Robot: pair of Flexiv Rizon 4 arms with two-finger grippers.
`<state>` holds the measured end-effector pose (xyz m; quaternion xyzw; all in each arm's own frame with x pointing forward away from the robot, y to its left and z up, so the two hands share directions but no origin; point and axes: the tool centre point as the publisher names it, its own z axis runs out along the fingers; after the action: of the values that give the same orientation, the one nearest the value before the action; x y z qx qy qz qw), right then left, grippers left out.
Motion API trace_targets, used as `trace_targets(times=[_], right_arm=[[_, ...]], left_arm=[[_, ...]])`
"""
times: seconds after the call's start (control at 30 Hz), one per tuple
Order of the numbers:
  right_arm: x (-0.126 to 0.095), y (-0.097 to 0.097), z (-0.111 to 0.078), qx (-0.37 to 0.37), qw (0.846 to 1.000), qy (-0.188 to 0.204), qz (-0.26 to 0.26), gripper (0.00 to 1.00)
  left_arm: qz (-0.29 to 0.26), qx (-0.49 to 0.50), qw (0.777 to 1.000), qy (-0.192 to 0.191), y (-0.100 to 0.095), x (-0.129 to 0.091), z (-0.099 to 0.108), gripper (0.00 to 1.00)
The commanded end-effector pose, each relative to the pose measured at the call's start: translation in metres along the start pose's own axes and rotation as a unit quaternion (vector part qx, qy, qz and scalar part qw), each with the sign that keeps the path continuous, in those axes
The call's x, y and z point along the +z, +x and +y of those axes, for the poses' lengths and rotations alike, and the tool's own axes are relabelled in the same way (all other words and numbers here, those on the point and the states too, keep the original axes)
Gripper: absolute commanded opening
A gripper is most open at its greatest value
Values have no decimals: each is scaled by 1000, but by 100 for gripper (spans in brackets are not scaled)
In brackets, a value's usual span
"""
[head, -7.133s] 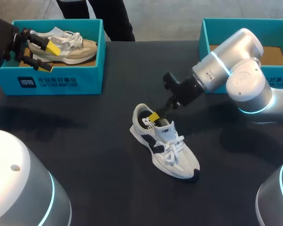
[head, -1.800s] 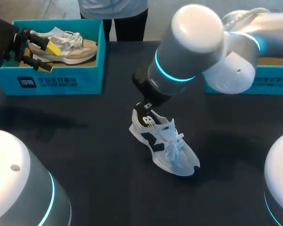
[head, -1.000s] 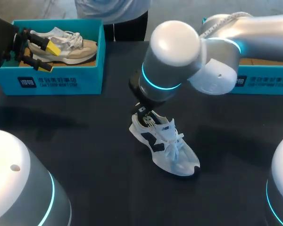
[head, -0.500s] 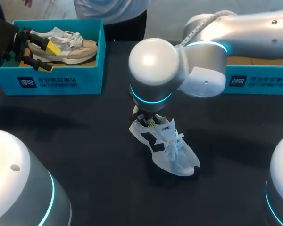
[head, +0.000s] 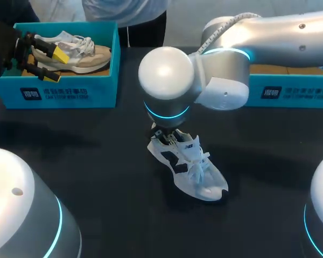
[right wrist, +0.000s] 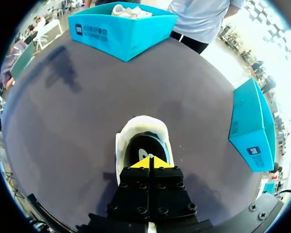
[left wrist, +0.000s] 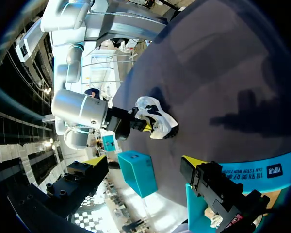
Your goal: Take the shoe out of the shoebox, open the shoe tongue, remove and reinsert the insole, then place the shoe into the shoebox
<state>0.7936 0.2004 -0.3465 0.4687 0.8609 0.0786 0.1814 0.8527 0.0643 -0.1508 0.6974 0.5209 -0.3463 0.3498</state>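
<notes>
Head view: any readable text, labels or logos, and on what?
left shoebox, front wall: white logo and a line of print, too blurred to read.
right shoebox, front wall: a small white mark, too small to read.
shoe, side: a dark emblem, no legible words.

Not my job: a second box and its tan shoe on the dark bench

At the upper left of my head view a teal box (head: 70, 94) stands on the black bench (head: 97, 161), close to its far edge. The box's long front wall faces the camera, with white print toward its left end. Inside it a tan and cream shoe (head: 83, 54) lies on its sole, toe toward the right wall, with white laces bunched on top. A strip of brown cardboard shows under the shoe near the box's right corner. Soft shadows lie on the bench below the box, at the frame's left. In my right wrist view the same box stands at the bench's far edge, and the shoe's pale top shows over its rim.
</notes>
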Motion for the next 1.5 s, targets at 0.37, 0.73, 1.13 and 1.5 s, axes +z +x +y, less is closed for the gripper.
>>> trace_targets(times=[0.37,0.73,1.13,1.5], right_arm=[[-5,-6,-1,11,999,0,-38,0],[7,-11,5,5,999,7,-42,0],[21,-15,4,4,999,20,-36,0],[35,-10,1,4,999,28,-26,0]], left_arm=[[0,1,1000,-1,0,0,0,100],[0,1,1000,-1,0,0,0,100],[0,1,1000,-1,0,0,0,100],[0,1,1000,-1,0,0,0,100]])
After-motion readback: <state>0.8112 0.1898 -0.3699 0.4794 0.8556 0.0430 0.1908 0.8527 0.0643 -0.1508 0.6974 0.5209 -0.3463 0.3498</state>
